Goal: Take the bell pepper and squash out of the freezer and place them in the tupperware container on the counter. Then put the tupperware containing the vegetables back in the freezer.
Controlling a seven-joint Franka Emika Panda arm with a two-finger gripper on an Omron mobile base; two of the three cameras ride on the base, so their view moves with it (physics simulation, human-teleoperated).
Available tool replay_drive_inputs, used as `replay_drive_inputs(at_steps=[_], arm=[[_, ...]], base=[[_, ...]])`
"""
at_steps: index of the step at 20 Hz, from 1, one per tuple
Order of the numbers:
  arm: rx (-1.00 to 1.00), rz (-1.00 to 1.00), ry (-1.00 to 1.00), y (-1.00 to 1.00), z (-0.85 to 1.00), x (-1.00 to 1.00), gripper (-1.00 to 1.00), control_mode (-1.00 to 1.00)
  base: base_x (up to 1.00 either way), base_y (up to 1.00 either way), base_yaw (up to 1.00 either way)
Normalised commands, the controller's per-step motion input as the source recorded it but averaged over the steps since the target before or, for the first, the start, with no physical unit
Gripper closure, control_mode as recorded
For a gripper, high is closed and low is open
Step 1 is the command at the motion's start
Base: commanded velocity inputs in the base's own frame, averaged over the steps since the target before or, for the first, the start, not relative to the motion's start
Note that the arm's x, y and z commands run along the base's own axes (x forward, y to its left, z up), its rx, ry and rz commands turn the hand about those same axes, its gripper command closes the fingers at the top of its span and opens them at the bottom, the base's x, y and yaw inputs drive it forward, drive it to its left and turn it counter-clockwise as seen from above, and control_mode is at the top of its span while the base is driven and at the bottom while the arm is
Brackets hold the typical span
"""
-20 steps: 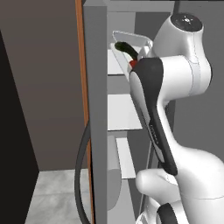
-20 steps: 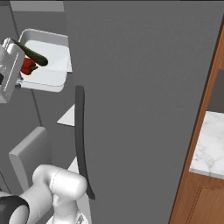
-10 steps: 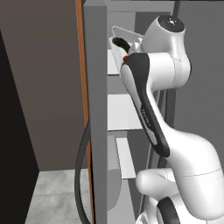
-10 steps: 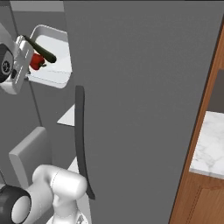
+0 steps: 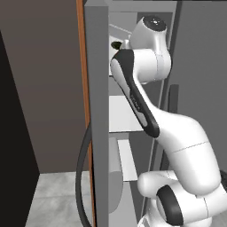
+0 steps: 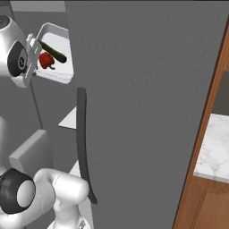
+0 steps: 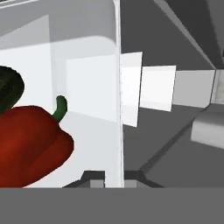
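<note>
Pinching the near rim of the tupperware container (image 6: 57, 75) with the gripper (image 6: 32, 56), seen from the right base view high at the upper left, just beside the edge of the wide grey door (image 6: 147, 89). Carrying both vegetables in that pale tray: bell pepper (image 6: 45, 59) close to the gripped rim, squash (image 6: 53, 52) just beyond it, nearer the far rim, the two touching or nearly so. Held clear of the white shelves (image 5: 120, 113), tilted toward the camera so that the inside faces out.

Looking from the hand view, confirming what the base views leave vague: thin white wall of the tray running straight down between the two dark fingertips (image 7: 93, 176), one on each side, clamped on it. Showing the pepper large and close there, glossy deep red, lumpy, with a short curved green stem pointing up; showing the squash as a dark green rounded end at the left edge, above the pepper. Showing beyond the wall the grey inside of the freezer (image 5: 97, 111) with pale shelf fronts.

Looking from the left base view, mostly blocked by the white arm in front of the open compartment; shelves visible below the elbow, and the dark curved handle (image 5: 82, 177) hanging low on the door edge.

Catching, at the right edge of the right base view, a corner of the marble-veined table (image 6: 214, 152) over brown wood, well apart from the tray.
</note>
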Motion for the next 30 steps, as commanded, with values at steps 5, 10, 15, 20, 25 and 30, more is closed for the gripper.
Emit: replay_drive_inputs(at_steps=[5,10,15,20,25,30], arm=[[0.02,0.0,0.0,0.05,0.0,0.67,1.0,-1.0],[0.0,-0.03,0.0,0.04,0.0,0.59,1.0,-1.0],[0.0,-0.08,0.0,0.01,0.0,0.55,1.0,-1.0],[0.0,-0.09,0.0,0.0,0.0,0.46,1.0,-1.0],[0.0,-0.06,0.0,0.0,-0.06,0.39,1.0,-1.0],[0.0,-0.01,0.0,0.0,-0.09,0.32,1.0,-1.0]], base=[[0.0,0.0,0.0],[0.0,0.0,0.0],[0.0,0.0,0.0],[0.0,0.0,0.0],[0.0,0.0,0.0],[0.0,0.0,0.0]])
